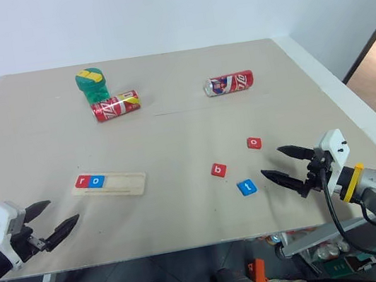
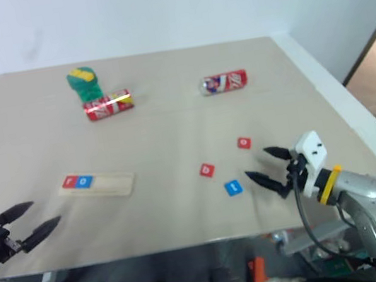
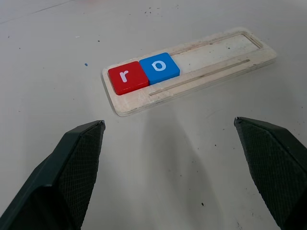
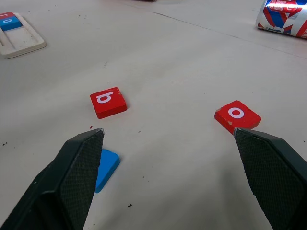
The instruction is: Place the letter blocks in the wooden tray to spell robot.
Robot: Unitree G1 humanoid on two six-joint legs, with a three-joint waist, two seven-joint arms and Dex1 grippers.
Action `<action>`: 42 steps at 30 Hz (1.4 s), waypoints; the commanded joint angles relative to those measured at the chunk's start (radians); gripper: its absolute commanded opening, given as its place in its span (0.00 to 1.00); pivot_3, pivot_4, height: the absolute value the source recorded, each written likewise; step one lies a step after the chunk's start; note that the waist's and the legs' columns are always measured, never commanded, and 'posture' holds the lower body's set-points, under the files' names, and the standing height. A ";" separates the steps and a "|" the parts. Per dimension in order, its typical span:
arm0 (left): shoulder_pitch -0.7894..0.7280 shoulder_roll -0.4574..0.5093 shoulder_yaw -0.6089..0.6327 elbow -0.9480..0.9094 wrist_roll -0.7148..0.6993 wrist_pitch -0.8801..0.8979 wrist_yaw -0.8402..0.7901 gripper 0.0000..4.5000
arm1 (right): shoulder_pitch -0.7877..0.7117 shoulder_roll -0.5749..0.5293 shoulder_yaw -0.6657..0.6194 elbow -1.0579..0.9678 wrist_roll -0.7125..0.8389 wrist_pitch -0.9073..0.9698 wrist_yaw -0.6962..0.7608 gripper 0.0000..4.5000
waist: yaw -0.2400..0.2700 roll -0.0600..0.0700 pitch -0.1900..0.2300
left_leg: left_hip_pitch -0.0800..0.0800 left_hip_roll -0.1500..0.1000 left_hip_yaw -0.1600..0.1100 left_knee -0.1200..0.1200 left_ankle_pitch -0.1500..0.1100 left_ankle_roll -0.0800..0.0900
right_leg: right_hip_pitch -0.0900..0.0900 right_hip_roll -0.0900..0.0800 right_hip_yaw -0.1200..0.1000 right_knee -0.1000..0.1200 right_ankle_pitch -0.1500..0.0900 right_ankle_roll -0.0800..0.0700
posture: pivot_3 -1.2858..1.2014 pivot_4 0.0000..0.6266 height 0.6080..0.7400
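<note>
We are hovering both grippers, left [image 1: 51, 215] and right [image 1: 281, 163], wide open and empty, near the table's [image 1: 172, 133] front edge; tray [image 1: 109, 184] front-left holding r [image 3: 127, 78], o [image 3: 159, 68]; b [image 1: 218, 170], o [image 1: 254, 142], t [image 1: 247, 187] lying loose front-right, seemingly light, stiff, thin tiles best pinched across opposite edges

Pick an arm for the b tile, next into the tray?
Right. The right claw, open, sits beside the b tile. The left claw is open by the tray, far from it.

Black textured pincer [image 1: 288, 165], white housing, yellow band
</note>
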 commanded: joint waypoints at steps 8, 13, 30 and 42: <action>-0.054 0.005 0.004 0.015 0.027 -0.068 0.005 1.00 | -0.036 -0.014 -0.009 -0.064 0.022 0.063 -0.011 0.99 | 0.000 0.000 0.000 | 0.000 0.000 0.000 0.000 0.000 0.000 | 0.000 0.000 0.000 0.000 0.000 0.000 | 0.52 0.24 1.00; -0.096 0.039 -0.047 0.033 0.061 -0.111 -0.036 1.00 | -0.047 -0.017 0.007 -0.064 0.019 0.059 0.008 0.99 | 0.001 0.000 0.000 | 0.000 0.000 0.000 0.000 0.000 0.000 | 0.000 0.000 -0.001 0.000 0.000 0.000 | 0.52 0.24 1.00; -1.013 0.085 -0.714 0.837 0.402 -0.534 -0.691 1.00 | -0.367 0.063 0.374 -0.032 -0.022 0.010 0.245 0.99 | 0.004 0.002 0.001 | -0.005 -0.001 -0.005 0.001 0.001 0.003 | -0.001 0.006 -0.002 0.001 0.003 0.005 | 0.52 0.24 1.00; -1.269 0.002 -0.898 1.224 0.462 -0.715 -0.732 1.00 | -0.418 0.124 0.426 0.006 -0.076 -0.039 0.247 0.99 | 0.004 0.002 0.001 | -0.011 0.000 -0.011 0.003 -0.002 0.008 | -0.004 0.007 -0.004 0.002 0.003 0.002 | 0.52 0.24 1.00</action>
